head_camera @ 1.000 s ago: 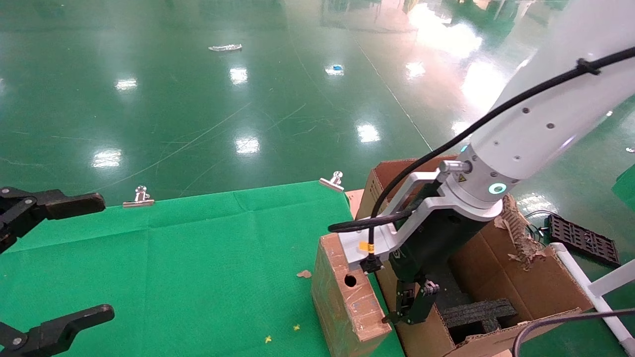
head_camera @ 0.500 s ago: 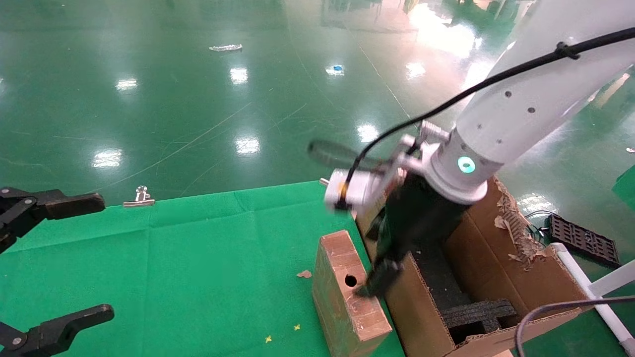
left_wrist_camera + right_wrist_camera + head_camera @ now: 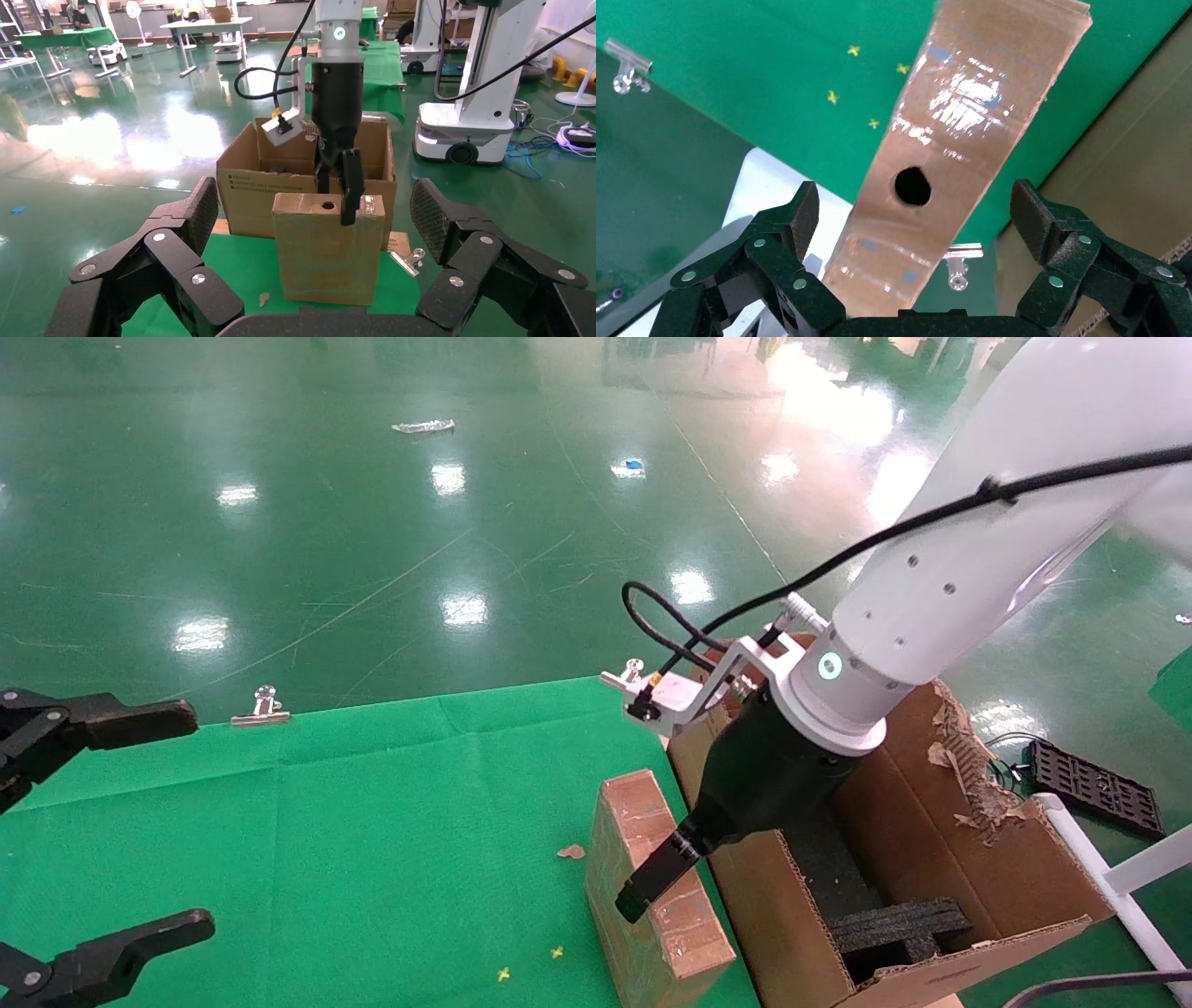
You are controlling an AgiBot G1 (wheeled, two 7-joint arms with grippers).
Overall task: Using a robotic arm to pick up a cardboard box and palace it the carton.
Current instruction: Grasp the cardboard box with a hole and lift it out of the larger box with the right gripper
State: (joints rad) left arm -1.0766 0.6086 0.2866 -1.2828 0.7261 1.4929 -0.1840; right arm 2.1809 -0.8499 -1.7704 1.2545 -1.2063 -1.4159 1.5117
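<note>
Fingers of the right gripper (image 3: 652, 882) are wide open over the cardboard box (image 3: 652, 905), holding nothing. A bump could tip it. Left gripper (image 3: 93, 831) waits open.

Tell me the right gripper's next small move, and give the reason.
Probably lower slightly, then close. The right gripper is open, its black fingers straddling the taped top of the slim brown cardboard box with a round hole, apart from its sides. The box stands upright on the green cloth.

Slim brown cardboard box (image 3: 652, 887) with glossy taped top; large corrugated brown carton (image 3: 941, 859), ragged torn flaps; matt green cloth counter (image 3: 326, 840); glossy green floor (image 3: 372, 523).
</note>
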